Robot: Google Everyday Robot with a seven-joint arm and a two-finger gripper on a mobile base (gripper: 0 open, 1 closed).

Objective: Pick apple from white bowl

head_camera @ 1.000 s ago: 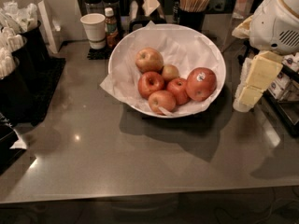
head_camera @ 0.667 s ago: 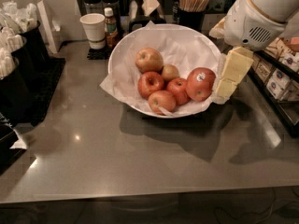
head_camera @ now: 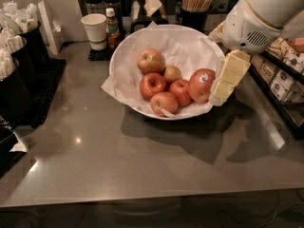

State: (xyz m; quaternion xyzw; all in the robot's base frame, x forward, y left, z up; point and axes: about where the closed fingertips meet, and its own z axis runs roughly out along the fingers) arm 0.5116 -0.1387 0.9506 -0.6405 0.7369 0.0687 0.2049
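single view | high, tilted down | close over counter [head_camera: 142, 165] | pincer [head_camera: 221, 98] right

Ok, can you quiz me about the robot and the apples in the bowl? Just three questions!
1. True or false: the gripper is holding the apple up above the white bowl.
2. How many apples lie in the white bowl? A) four B) six C) nine
3. Fill in: the apple nearest the gripper has a small white ____.
Key: 1 false, the apple lies in the bowl, and the gripper is right beside it at the bowl's right rim. 2 B. 3 sticker.
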